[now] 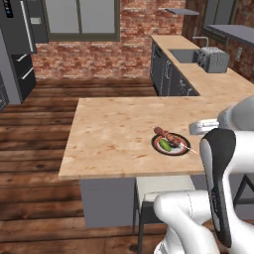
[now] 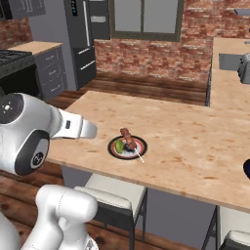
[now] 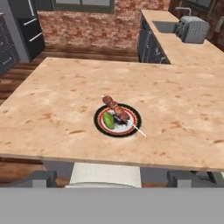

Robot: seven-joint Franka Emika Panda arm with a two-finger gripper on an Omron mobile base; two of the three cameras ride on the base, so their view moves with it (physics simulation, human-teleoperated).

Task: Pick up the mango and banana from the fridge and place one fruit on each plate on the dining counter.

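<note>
The mango (image 3: pixel 108 119) is a small yellow-green fruit lying on the left half of a black-rimmed plate with a thin red ring (image 3: pixel 119 134). A reddish-brown meat skewer (image 3: pixel 117 109) lies across the same plate. The plate sits near the front edge of the dining counter (image 3: pixel 65 100). My gripper (image 3: pixel 113 178) hangs back from that edge, above and short of the plate, open and holding nothing. From the base its hand shows as a pale stub (image 1: pixel 198 127) (image 2: pixel 92 130) beside the plate (image 1: pixel 171 152) (image 2: pixel 145 145). The dark fridge (image 1: pixel 17 25) (image 2: pixel 80 34) stands far back. The banana is out of view.
A white stool (image 1: pixel 163 186) (image 2: pixel 117 193) stands under the counter's front edge, below the plate. A toaster (image 1: pixel 213 59) and a sink (image 1: pixel 183 54) are on the far worktop. A dark rounded edge (image 2: pixel 247 168) shows on the counter at the right border.
</note>
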